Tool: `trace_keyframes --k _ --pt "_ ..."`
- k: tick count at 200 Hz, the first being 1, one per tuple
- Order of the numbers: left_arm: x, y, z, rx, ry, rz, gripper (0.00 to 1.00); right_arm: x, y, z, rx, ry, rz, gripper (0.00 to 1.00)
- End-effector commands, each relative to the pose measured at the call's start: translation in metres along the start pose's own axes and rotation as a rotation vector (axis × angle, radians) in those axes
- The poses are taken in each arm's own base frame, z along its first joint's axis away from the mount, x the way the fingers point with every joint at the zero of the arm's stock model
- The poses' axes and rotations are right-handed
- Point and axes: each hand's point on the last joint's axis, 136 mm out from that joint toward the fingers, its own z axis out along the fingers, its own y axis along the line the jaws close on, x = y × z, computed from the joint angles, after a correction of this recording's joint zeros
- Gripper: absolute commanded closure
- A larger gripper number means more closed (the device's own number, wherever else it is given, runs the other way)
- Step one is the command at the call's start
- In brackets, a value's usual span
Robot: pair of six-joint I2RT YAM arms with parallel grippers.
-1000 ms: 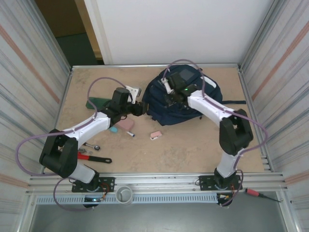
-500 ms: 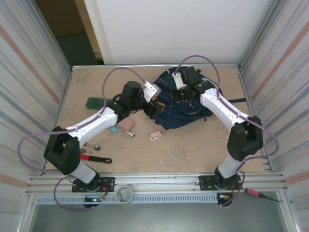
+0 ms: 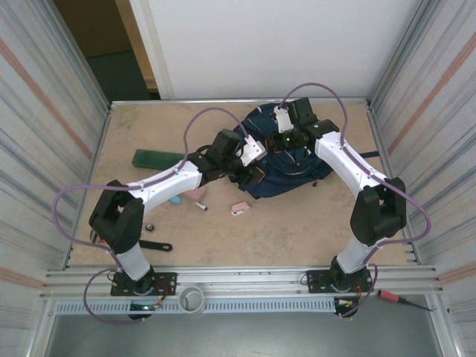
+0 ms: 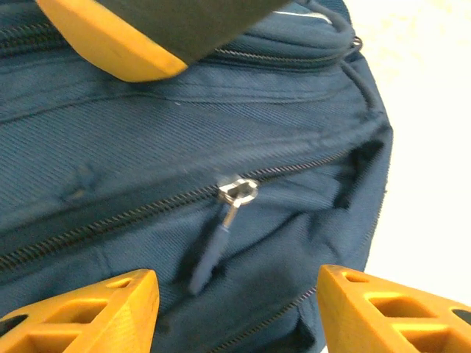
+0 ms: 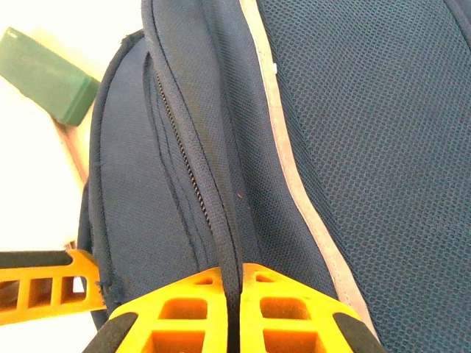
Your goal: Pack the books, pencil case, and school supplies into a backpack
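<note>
Tan tabletop point(image 3: 297, 230) — right gripper point(image 5: 232, 290) clamps backpack point(image 5: 383, 147) edge; left gripper point(image 4: 235, 298) half open, empty — centre on zipper pull point(image 4: 219, 237) before closing.

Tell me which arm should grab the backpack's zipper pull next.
Left. The left gripper is open right over the zipper pull; the right gripper is shut on a ridge of the backpack, busy holding it.
</note>
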Motion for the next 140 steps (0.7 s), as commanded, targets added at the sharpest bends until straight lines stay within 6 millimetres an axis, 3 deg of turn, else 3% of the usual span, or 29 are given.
trace_keyframes --k 1,78,140 --pt "-0.009 0.006 0.004 -0.035 0.003 0.032 0.44 -0.027 0.017 -0.018 -0.069 -0.080 0.025 1.00" --pt "-0.022 0.002 0.024 -0.017 -0.035 0.032 0.61 -0.022 0.022 -0.012 -0.108 -0.068 0.043 1.00" --pt "-0.030 -0.014 0.023 0.064 -0.090 0.022 0.80 -0.011 0.011 0.000 -0.082 -0.037 0.056 1.00"
